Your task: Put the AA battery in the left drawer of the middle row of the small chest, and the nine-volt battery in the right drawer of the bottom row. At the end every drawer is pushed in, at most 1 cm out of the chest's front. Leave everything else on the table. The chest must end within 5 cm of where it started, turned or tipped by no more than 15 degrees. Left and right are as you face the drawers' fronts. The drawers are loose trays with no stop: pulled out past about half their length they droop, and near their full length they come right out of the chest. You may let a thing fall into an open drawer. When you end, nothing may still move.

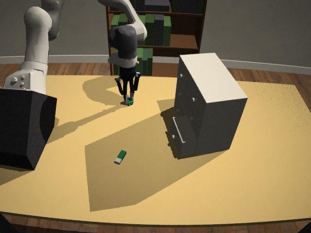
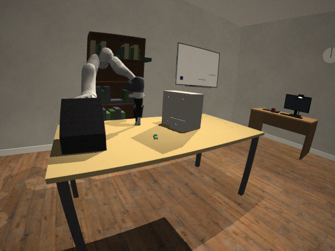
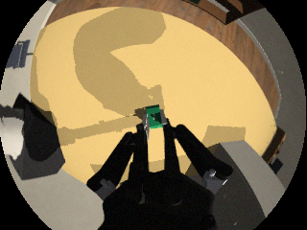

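Note:
The nine-volt battery (image 1: 129, 101) (image 2: 138, 124) (image 3: 153, 115), small and green with dark terminals, lies on the table (image 1: 250, 175) at the back, left of the chest. My gripper (image 1: 128, 100) (image 2: 137, 123) (image 3: 154, 116) points straight down onto it, and its fingertips are shut on the battery's sides at table height. The AA battery (image 1: 120, 157) (image 2: 155, 136), green with a pale end, lies flat in the middle of the table. The small grey chest (image 1: 213, 82) (image 2: 183, 110) stands at the right. Its bottom-row right drawer (image 1: 181, 135) is pulled partly out; the other drawers are in.
A big black box (image 1: 22, 125) (image 2: 81, 124) stands at the table's left beside the arm's base. A bookshelf (image 1: 155, 27) stands behind the table.

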Controlling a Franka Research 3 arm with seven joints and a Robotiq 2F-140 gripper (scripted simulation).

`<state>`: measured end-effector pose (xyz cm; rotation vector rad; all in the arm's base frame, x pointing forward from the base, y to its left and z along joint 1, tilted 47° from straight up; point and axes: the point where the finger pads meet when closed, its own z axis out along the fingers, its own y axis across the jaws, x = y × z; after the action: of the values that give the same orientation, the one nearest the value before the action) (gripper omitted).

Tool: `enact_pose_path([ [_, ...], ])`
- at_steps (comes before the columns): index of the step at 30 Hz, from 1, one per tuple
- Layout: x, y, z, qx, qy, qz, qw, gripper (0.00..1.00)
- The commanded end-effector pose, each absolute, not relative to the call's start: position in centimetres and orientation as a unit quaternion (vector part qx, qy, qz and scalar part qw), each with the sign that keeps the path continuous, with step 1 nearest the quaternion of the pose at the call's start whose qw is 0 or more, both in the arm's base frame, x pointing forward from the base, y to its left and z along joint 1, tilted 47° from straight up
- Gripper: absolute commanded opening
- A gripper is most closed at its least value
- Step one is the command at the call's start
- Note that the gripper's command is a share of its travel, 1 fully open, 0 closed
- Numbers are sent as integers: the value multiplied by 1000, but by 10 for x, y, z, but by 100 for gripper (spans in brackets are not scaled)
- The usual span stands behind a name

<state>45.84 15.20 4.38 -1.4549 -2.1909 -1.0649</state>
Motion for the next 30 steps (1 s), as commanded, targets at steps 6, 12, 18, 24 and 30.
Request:
enact_pose_path([
  [6,459,152,45,-505,-764,-371,150,14],
  [12,452,115,79,-505,-764,-371,150,14],
  [18,445,81,111,-505,-764,-371,150,14],
  [24,445,81,111,-505,-764,-371,150,14],
  [30,446,80,111,-502,-767,-372,148,14],
])
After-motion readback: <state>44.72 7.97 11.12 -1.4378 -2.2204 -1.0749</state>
